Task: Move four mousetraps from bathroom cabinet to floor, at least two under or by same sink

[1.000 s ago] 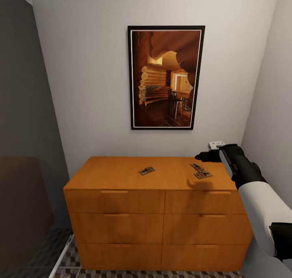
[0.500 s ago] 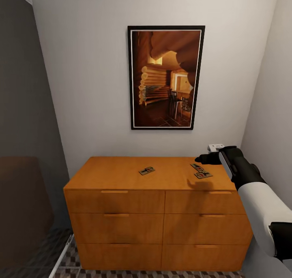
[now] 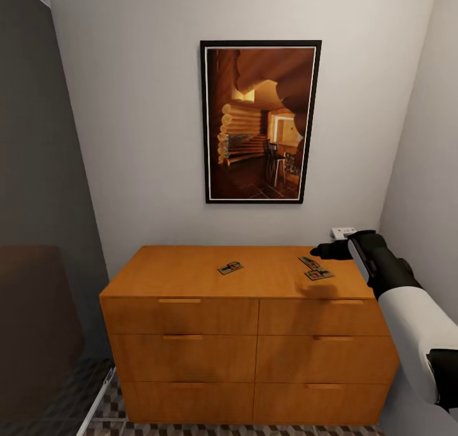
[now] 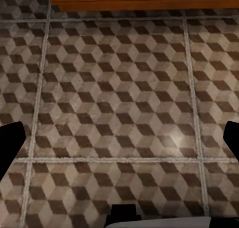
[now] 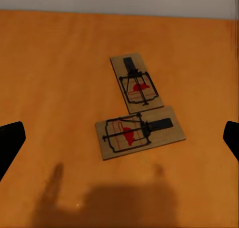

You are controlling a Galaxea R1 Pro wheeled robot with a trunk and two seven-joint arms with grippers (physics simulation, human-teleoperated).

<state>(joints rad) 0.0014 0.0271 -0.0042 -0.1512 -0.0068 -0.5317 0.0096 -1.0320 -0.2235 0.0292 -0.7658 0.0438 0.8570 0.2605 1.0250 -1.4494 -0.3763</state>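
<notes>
Two mousetraps [image 5: 139, 113] touching on cabinet [image 3: 191, 277] | right gripper [image 5: 119, 138] fingers apart, hovering | risk: nudging the neighbour trap, pinching both.

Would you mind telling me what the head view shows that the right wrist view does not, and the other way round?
The head view takes in the cabinet with its six drawers, the framed picture on the wall, a lone mousetrap near the middle of the top, and the right gripper hovering over the right end.

The right wrist view gives detail: each trap of the pair is a pale wooden board with black wire and a red print, the two touching at a corner, with the gripper's shadow on the wood.

Both show that pair and the orange cabinet top.
</notes>
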